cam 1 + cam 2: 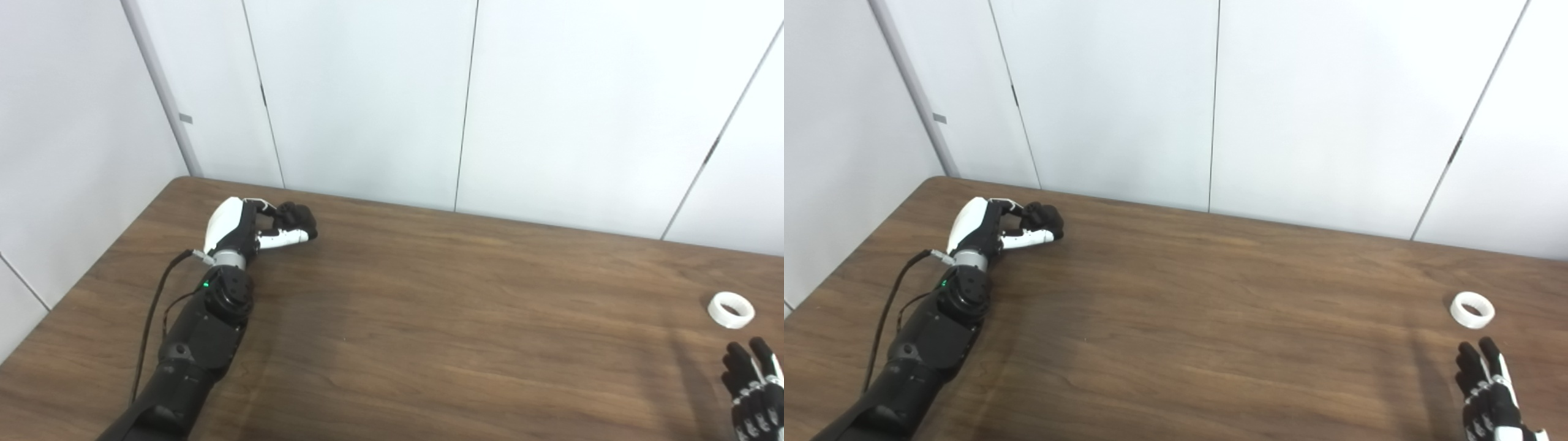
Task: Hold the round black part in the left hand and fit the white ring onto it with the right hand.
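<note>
My left hand (263,226) is at the far left of the brown table (429,318), its fingers and thumb closed around the round black part (298,216), which rests at table level. It also shows in the right eye view (1044,215). The white ring (731,309) lies flat on the table at the right, also seen in the right eye view (1472,309). My right hand (1488,392) is open and empty at the bottom right corner, fingers pointing up toward the ring, a short way nearer than it and apart from it.
White wall panels (367,92) stand right behind the table's far edge. The table's left edge runs diagonally past my left arm (196,343). A black cable (150,318) trails along the left forearm.
</note>
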